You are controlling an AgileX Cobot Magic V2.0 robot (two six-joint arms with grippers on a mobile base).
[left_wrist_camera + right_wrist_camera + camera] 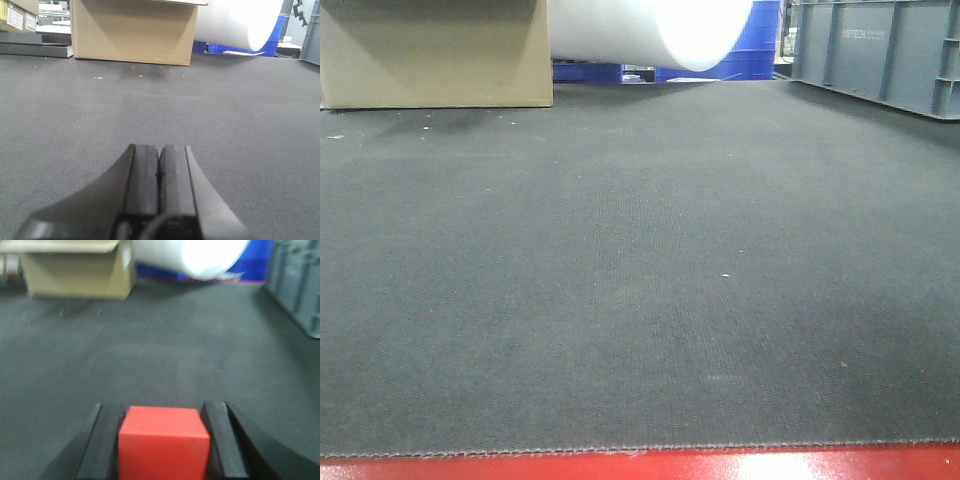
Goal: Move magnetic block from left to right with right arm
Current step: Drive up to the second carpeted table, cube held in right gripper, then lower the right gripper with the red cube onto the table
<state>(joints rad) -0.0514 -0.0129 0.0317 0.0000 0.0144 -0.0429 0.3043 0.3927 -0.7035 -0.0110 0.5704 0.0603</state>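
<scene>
Right gripper (162, 440): pinching the red cube (163, 442) between its pads.
Left gripper (159, 175): pressed together, holding nothing.
Progress: grasp made; placement rightward apparently remains.

Right wrist view is soft and blurred, and the magnetic block (163, 442) runs off the near edge between the right end effector (162, 440) pads, its underside unseen. The cardboard box (435, 52) and white roll (650, 30) far off are cropped at the top.

The left gripper (159, 172) had its pads pressed together, while the right gripper (162, 437) clamped a red cube between its pads.
</scene>
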